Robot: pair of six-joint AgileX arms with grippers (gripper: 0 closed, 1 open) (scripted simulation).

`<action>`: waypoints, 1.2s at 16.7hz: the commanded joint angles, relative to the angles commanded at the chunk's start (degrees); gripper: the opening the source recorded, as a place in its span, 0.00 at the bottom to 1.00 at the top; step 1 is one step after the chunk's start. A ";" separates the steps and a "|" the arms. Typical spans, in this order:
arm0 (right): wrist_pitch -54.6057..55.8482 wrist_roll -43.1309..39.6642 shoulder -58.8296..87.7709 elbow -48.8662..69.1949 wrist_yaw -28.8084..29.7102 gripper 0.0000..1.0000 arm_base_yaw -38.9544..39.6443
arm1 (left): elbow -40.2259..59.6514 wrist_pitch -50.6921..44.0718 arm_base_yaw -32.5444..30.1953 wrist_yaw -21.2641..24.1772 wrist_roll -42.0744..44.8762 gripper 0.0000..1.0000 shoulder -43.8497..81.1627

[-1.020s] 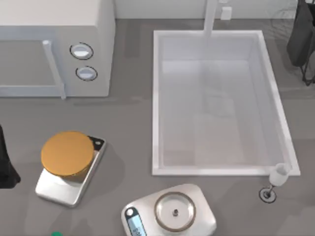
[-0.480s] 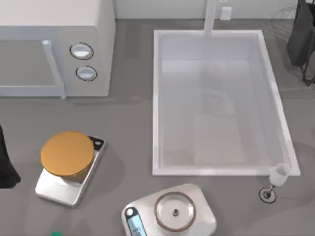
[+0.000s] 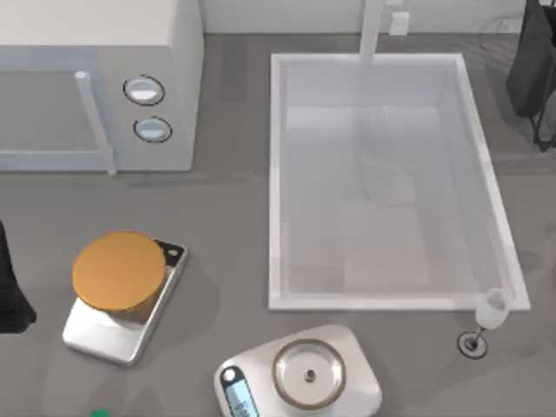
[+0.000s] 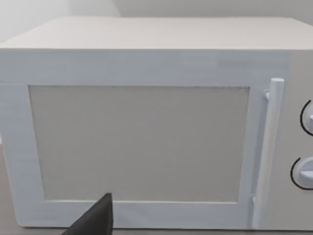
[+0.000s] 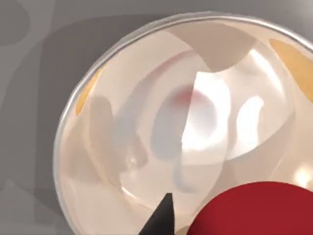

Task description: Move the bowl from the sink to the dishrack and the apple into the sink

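The right gripper point(image 5: 160, 221) hangs close over a shiny pale dish point(image 5: 146, 132); whether it is wide or narrow cannot be told. The apple point(image 5: 257, 209) overlaps that dish's rim. The right arm point(image 3: 532, 65) is out of the top view, off to the right. The left gripper point(image 4: 95, 219), its state likewise untellable, faces the microwave point(image 4: 146, 122). Nothing on the worktop has shifted since a second ago.
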 joint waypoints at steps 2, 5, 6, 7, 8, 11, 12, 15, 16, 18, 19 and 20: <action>4.19 0.70 0.11 -0.80 1.36 0.00 2.99 | 0.00 0.00 0.00 0.00 0.00 1.00 0.00; 14.82 2.41 0.22 -3.00 4.67 0.00 9.42 | 0.00 0.00 0.00 0.00 0.00 1.00 0.00; 19.32 3.10 0.23 -3.99 6.07 0.00 11.89 | 0.00 0.00 0.00 0.00 0.00 1.00 0.00; 24.18 3.83 0.24 -5.07 7.60 0.00 14.47 | 0.00 0.00 0.00 0.00 0.00 1.00 0.00; 29.37 4.58 0.24 -6.25 9.22 0.00 17.12 | 0.00 0.00 0.00 0.00 0.00 1.00 0.00; 46.31 6.87 0.18 -10.26 14.59 0.00 25.18 | 0.00 0.00 0.00 0.00 0.00 1.00 0.00; 52.24 7.62 0.12 -11.72 16.49 0.00 27.82 | 0.00 0.00 0.00 0.00 0.00 1.00 0.00; 70.16 9.73 -0.11 -16.32 22.36 0.00 35.22 | 0.00 0.00 0.00 0.00 0.00 1.00 0.00; 75.97 10.37 -0.21 -17.89 24.31 0.00 37.45 | 0.00 0.00 0.00 0.00 0.00 1.00 0.00; 86.95 11.54 -0.46 -21.00 28.13 0.00 41.47 | 0.00 0.00 0.00 0.00 0.00 1.00 0.00; 91.97 12.07 -0.59 -22.48 29.94 0.00 43.23 | 0.00 0.00 0.00 0.00 0.00 1.00 0.00; 96.58 12.55 -0.71 -23.90 31.66 0.00 44.81 | 0.00 0.00 0.00 0.00 0.00 1.00 0.00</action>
